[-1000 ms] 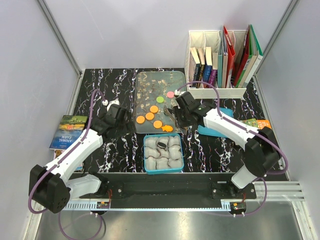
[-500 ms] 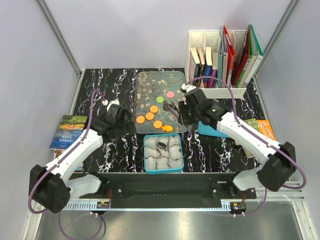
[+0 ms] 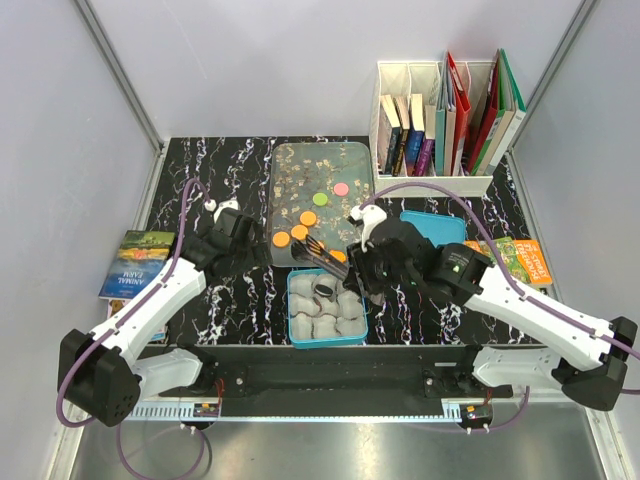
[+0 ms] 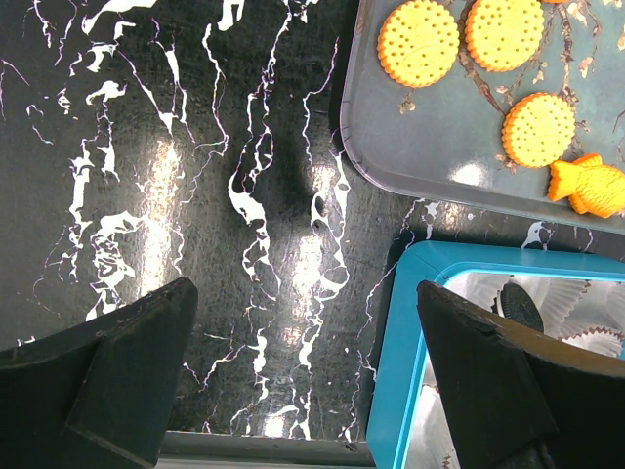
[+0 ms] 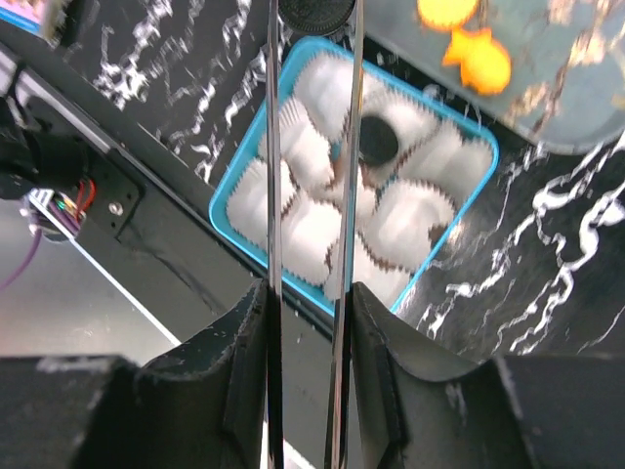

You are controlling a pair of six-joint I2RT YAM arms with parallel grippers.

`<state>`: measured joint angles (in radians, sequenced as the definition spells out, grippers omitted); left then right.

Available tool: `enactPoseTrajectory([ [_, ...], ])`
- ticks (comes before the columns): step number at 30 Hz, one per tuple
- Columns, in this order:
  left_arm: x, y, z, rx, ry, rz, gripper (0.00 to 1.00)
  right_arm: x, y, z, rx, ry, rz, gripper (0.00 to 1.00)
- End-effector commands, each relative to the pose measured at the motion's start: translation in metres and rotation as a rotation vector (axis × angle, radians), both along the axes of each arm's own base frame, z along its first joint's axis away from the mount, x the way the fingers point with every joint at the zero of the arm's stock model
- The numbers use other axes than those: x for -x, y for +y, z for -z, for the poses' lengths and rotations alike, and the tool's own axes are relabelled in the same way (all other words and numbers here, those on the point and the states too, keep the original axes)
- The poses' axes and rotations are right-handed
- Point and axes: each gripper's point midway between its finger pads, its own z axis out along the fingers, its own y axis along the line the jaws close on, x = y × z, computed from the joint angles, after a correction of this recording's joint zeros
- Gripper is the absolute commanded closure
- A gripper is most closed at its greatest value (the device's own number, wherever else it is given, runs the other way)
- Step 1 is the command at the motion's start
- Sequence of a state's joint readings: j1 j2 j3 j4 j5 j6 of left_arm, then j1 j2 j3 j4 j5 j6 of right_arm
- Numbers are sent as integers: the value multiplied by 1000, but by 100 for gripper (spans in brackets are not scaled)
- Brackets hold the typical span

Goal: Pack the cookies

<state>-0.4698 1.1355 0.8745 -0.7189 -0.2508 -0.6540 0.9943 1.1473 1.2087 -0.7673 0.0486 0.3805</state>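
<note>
Orange cookies [image 3: 298, 232], a green one [image 3: 320, 198] and a pink one [image 3: 341, 189] lie on the grey tray [image 3: 290, 165]. The left wrist view shows three orange cookies [image 4: 418, 42] and an orange fish piece [image 4: 590, 186]. My right gripper [image 3: 362, 268] is shut on metal tongs [image 5: 273, 147]. The tong tips pinch a black cookie [image 5: 314, 10] over the tray's near edge, just beyond the blue box [image 3: 364, 322]. Another black cookie [image 5: 377, 139] lies in a paper cup in the box. My left gripper [image 3: 240, 250] is open and empty over the table, left of the tray and box.
The blue box [image 5: 229, 210] holds several white paper cups. Its blue lid [image 3: 440, 225] lies right of the tray. A white file rack with books [image 3: 445, 110] stands at the back right. Books lie at the left [image 3: 135, 262] and right [image 3: 515, 255] table edges.
My right arm has swung from over the tray toward the near side, bringing the tongs over the box's far edge. The left arm has not moved.
</note>
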Motion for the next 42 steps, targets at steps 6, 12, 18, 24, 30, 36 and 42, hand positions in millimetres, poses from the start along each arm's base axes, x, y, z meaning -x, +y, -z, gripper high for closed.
enactPoseTrajectory([
  [6,-6,0,-12,-4,-39,-8,1,22,-9,29,12,65,59,100],
  [12,-5,0,-10,-4,-32,-6,1,37,6,39,25,86,9,100],
  [18,-5,1,-11,-2,-38,-8,1,40,16,48,41,96,-9,100],
  [24,-5,1,-11,-2,-38,-8,1,38,18,54,54,90,-7,100],
  [30,-5,0,-10,-1,-35,-4,1,34,19,65,68,85,2,100],
  [36,-5,0,-10,-4,-34,-1,1,36,21,69,67,99,-9,100],
  [42,-6,0,-9,-4,-30,-3,1,50,19,67,67,128,-39,100],
])
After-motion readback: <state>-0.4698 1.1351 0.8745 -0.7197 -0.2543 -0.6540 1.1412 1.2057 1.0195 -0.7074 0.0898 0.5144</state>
